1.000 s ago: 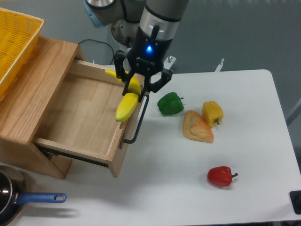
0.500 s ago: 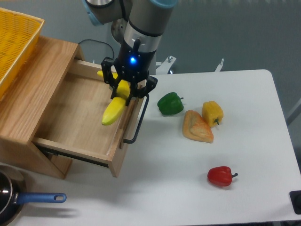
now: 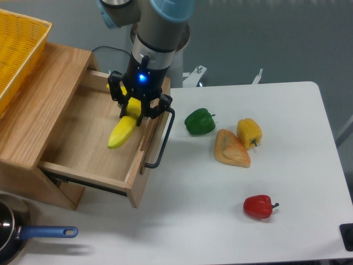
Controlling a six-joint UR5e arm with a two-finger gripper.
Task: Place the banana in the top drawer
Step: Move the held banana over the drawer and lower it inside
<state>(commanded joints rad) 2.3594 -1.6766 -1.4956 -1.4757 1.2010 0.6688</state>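
The yellow banana (image 3: 122,131) hangs tilted in my gripper (image 3: 134,109), which is shut on its upper half. Its lower end points down-left over the inside of the open top drawer (image 3: 83,138). The drawer is a shallow light-wood box pulled out of the wooden cabinet (image 3: 33,105), with a black bar handle (image 3: 162,138) on its front. My gripper is above the drawer's right part, just inside the front panel. The banana's upper tip is partly hidden behind the fingers.
A yellow woven basket (image 3: 16,49) sits on the cabinet top. On the white table lie a green pepper (image 3: 199,121), a yellow pepper (image 3: 249,132), an orange bread-like piece (image 3: 230,149) and a red pepper (image 3: 258,206). A blue-handled pan (image 3: 22,234) sits at the front left.
My gripper has moved left with the banana, from over the drawer's front panel to over the drawer's inside. The banana hangs lower and further left.
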